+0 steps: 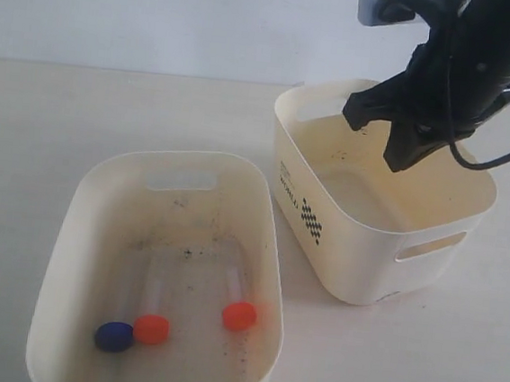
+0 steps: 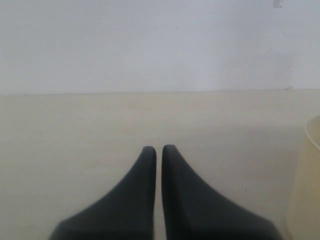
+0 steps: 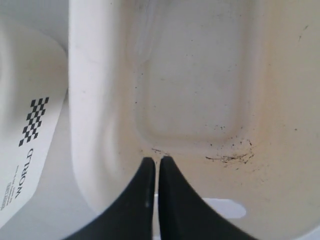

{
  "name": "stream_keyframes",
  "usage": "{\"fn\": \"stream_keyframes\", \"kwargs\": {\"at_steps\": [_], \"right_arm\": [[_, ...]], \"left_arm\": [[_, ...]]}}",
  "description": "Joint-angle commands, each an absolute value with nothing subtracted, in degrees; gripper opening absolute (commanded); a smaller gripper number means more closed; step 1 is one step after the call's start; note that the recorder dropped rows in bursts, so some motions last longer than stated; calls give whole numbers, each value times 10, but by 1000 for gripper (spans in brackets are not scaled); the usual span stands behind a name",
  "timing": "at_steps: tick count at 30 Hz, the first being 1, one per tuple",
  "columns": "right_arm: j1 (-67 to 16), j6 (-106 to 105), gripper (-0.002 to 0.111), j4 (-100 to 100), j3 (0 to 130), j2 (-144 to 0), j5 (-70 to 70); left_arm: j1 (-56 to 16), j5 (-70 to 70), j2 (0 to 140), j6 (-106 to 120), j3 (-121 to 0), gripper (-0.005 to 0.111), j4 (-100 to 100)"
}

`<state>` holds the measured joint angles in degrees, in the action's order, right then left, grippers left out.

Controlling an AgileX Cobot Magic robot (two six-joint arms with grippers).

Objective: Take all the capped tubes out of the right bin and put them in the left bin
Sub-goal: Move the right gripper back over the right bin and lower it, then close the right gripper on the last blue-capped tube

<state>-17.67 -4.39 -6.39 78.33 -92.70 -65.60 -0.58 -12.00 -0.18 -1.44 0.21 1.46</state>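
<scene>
**Three tubes in left bin**

Exterior: left bin (image 1: 83, 193) holds three capped tubes (image 1: 150, 328); right gripper (image 1: 396, 155) hangs over the right bin (image 1: 355, 273).
Left wrist: left gripper (image 2: 159, 150) pressed together above table (image 2: 75, 125).
Right wrist: fingertips (image 3: 147, 167) pressed together; faint streak (image 3: 145, 30), perhaps a tube.

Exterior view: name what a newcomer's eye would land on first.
Bright colour draws the eye to the left bin at lower left. On its speckled floor a dark blue cap sits beside an orange-red cap, with a second orange-red cap apart to the right. At upper right, the black right gripper hangs shut over the right bin, which has a checkered mark.
</scene>
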Motion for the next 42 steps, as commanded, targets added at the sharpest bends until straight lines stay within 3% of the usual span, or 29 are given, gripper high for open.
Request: {"fn": "stream_keyframes", "kwargs": {"at_steps": [1,6,12,21,29,31,35,37,42], "right_arm": [[-172,-55,3,-54,787,-920,-644],[-172,-65,3,-78,787,-943,-538],[-161,-116,1,-183,810,-1089,-464],[-57,-241,0,-345,914,-1150,-586],[-52,-319,0,-377,913,-1185,-643],[-52,-323,3,-384,913,-1193,-643],[-52,-337,27,-383,913,-1213,-650],[-52,-358,33,-383,913,-1217,-659],[-52,-370,35,-383,913,-1224,-655]], "left_arm": [[-6,-116,0,-20,0,4,11],[-6,-116,0,-20,0,4,11],[-6,-116,0,-20,0,4,11],[-6,-116,0,-20,0,4,11],[-6,-116,0,-20,0,4,11],[-6,-116,0,-20,0,4,11],[-6,-116,0,-20,0,4,11],[-6,-116,0,-20,0,4,11],[-6,-116,0,-20,0,4,11]]}}
